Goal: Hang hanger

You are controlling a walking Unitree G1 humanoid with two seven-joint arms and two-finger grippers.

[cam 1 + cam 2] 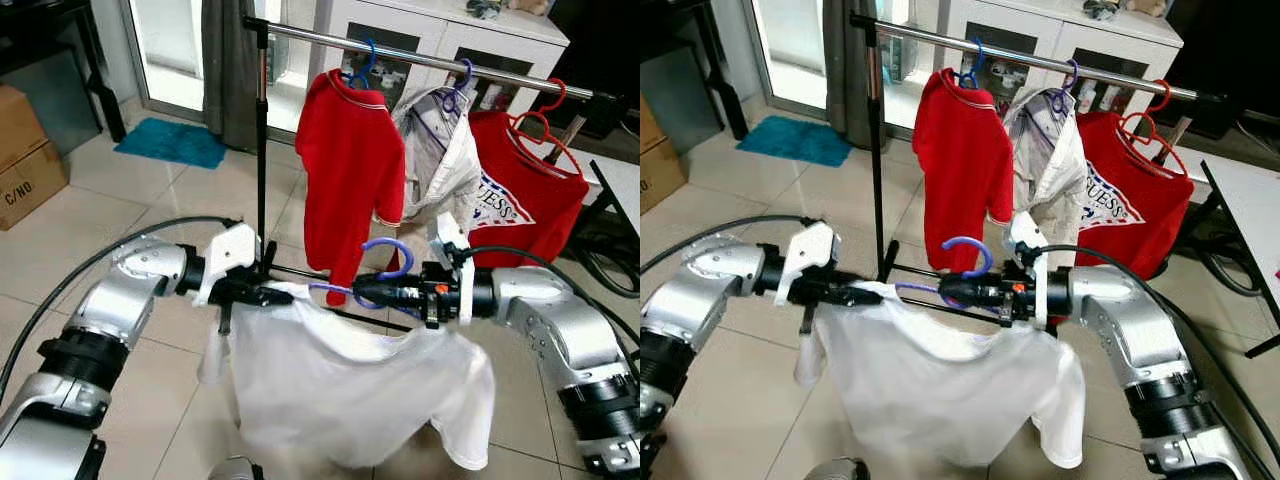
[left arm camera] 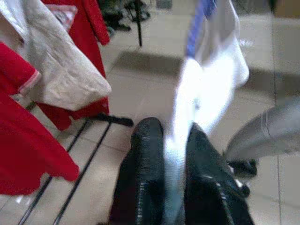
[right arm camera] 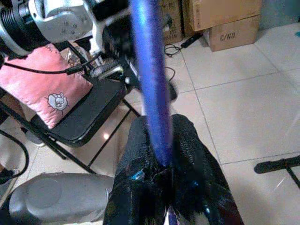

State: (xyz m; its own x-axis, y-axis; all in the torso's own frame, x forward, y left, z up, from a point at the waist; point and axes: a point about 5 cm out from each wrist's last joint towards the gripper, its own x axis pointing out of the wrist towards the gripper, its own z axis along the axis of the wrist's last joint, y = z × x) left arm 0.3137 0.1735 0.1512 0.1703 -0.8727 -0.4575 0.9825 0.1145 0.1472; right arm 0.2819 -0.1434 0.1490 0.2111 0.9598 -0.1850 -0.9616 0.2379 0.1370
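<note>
Left eye: purple hanger mid-frame at white shirt's neckline, clamped by right gripper; left gripper pinching shirt's shoulder; rail along top with red shirts | Left wrist: fingers closed on white cloth | Right wrist: fingers squeezing hanger's purple bar.

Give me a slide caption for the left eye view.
Both grippers, left and right, hold a white shirt on a purple hanger before the clothes rail.
</note>
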